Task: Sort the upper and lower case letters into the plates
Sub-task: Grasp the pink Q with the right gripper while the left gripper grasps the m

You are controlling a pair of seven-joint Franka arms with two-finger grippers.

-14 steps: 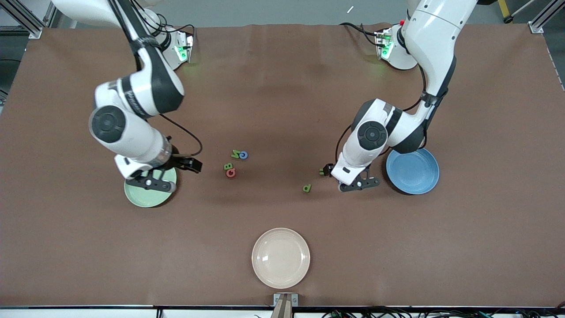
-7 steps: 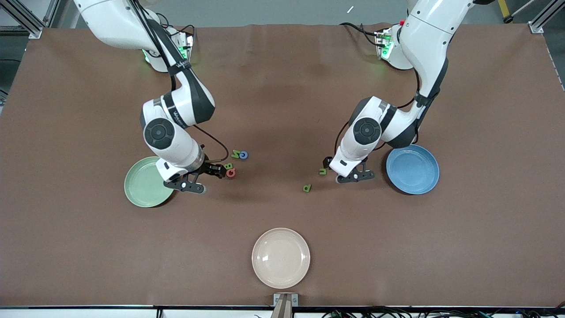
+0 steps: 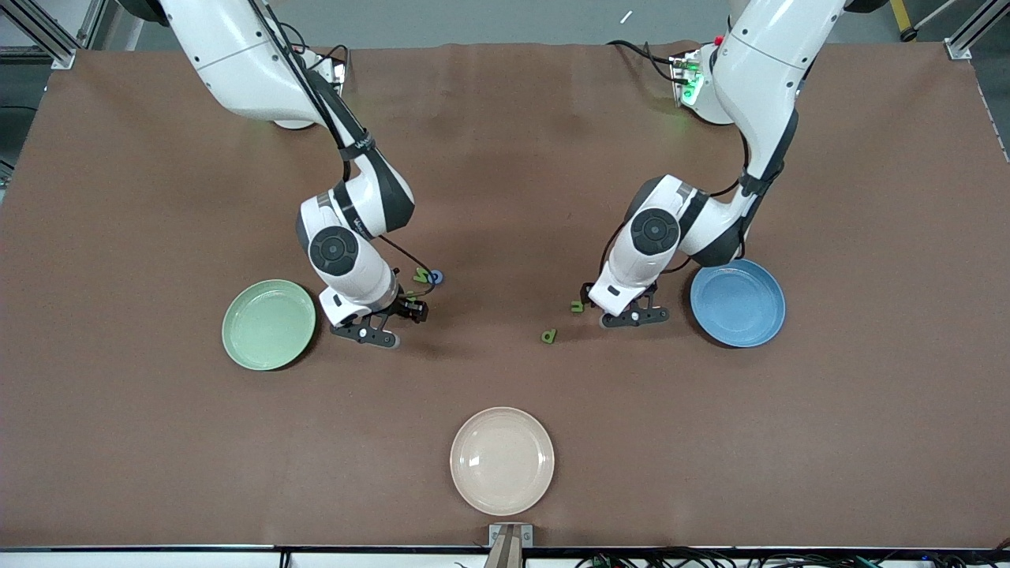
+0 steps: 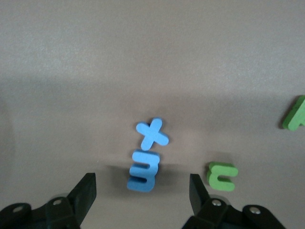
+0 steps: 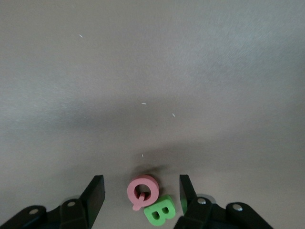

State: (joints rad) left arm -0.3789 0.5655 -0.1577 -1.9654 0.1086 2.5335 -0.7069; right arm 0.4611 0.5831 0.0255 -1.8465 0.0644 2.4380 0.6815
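My right gripper is open low over the table, straddling a pink Q with a green B touching it. In the front view this gripper hides the Q and part of the B. A green M and a blue o lie just beside it. My left gripper is open around a blue blocky letter, with a blue x next to it. A green n and a green d lie close by. The mint green plate and the blue plate hold nothing.
A cream-white plate sits near the table's front edge, nearest the front camera. The blue plate lies right beside the left arm's elbow. Brown tabletop stretches between the two arm bases.
My right gripper has swung from over the mint green plate to the Q and B and narrowed its jaws. My left gripper has shifted slightly, uncovering the green n, and narrowed a little.
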